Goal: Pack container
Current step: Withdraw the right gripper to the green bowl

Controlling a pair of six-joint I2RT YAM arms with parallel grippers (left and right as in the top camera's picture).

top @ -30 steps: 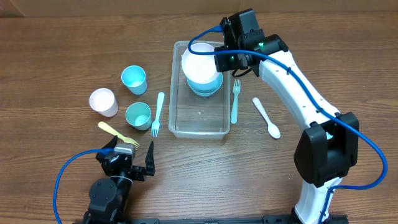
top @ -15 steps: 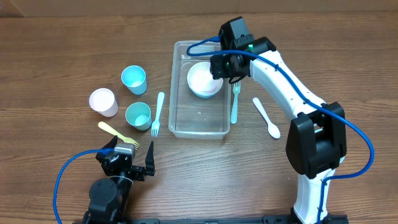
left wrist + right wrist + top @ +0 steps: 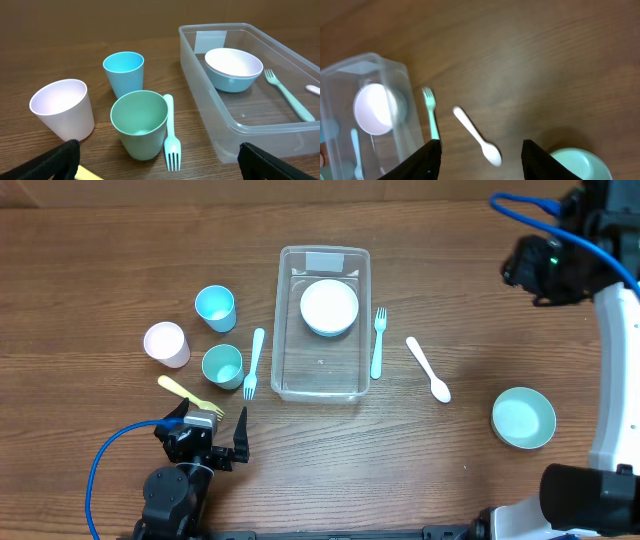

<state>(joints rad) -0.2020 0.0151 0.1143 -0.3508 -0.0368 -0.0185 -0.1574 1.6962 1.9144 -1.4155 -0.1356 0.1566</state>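
The clear container (image 3: pixel 283 330) lies mid-table with its white label at the far end. Inside its far half sits a white bowl stacked in a blue bowl (image 3: pixel 329 307), also clear in the left wrist view as the bowls (image 3: pixel 233 67) within the tub wall (image 3: pixel 200 95). My right gripper (image 3: pixel 535 272) hangs high at the far right, well away from the container. Its wrist view shows it open (image 3: pixel 481 145) with nothing between the fingers. My left gripper (image 3: pixel 212 438) rests open at the near left, empty, its fingers wide apart (image 3: pixel 162 162).
Left of the container stand a blue cup (image 3: pixel 215 307), a pink cup (image 3: pixel 166 343) and a green cup (image 3: pixel 222 365), with a pale fork (image 3: pixel 253 363) and a yellow fork (image 3: pixel 190 395). Right of it lie a mint fork (image 3: pixel 378 342), a white spoon (image 3: pixel 428 368) and a green bowl (image 3: pixel 523 418).
My right gripper set the white bowl down in the blue bowl, opened and swung away to the far right. The green bowl at the right has come into view. The left arm stayed still.
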